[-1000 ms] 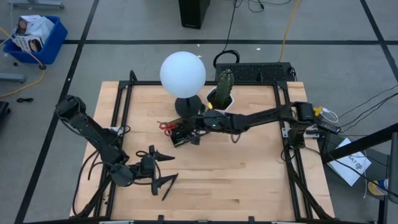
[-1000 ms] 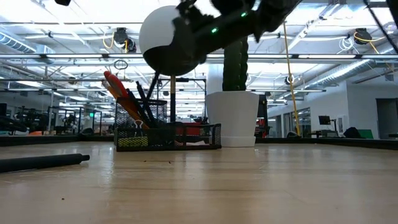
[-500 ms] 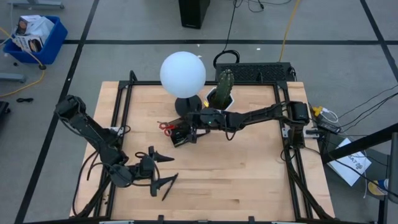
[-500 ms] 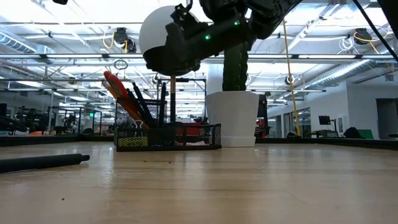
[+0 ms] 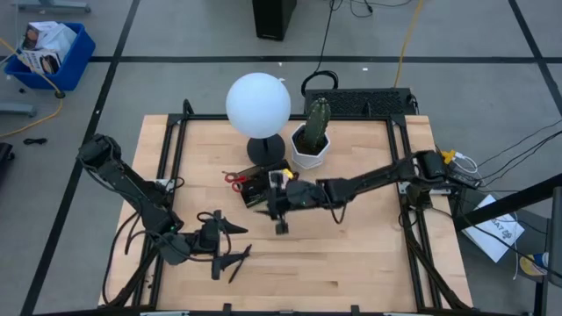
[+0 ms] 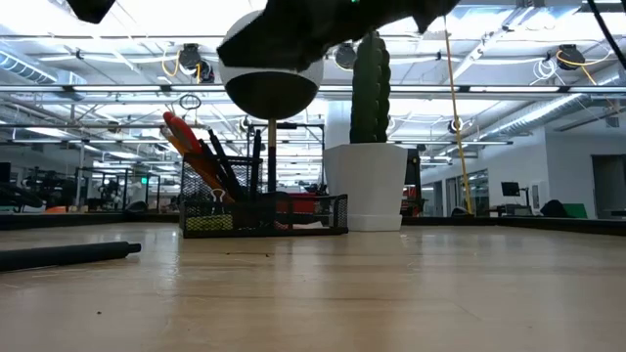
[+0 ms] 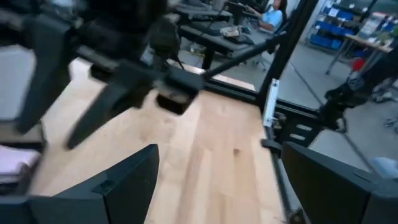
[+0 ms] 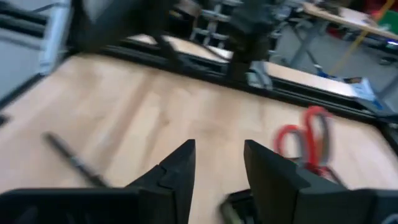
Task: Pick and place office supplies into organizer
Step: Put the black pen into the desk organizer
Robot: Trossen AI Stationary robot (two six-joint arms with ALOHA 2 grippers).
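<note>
The black mesh organizer (image 5: 255, 186) (image 6: 264, 211) stands in front of the lamp base. Red-handled scissors (image 5: 234, 178) (image 6: 188, 140) (image 8: 308, 140) and black pens (image 6: 227, 161) lean in it, sticking out over its left end. One black pen (image 6: 64, 254) (image 8: 74, 162) lies flat on the table. My right gripper (image 5: 280, 219) (image 8: 217, 165) hovers open and empty just on the near side of the organizer. My left gripper (image 5: 232, 243) (image 7: 217, 180) waits wide open near the table's near-left corner.
The lamp with its white globe (image 5: 258, 104) (image 6: 269, 64) and the white pot with the cactus (image 5: 311, 140) (image 6: 367, 186) stand close behind the organizer. Bare wood (image 5: 351, 254) spreads over the table's near right part. A black frame rail (image 5: 167, 149) runs along the table's edges.
My right gripper has drawn back from above the organizer toward the table's near edge and now hovers beside it. The organizer has stayed put, but a black pen in it has shifted and now stands more upright.
</note>
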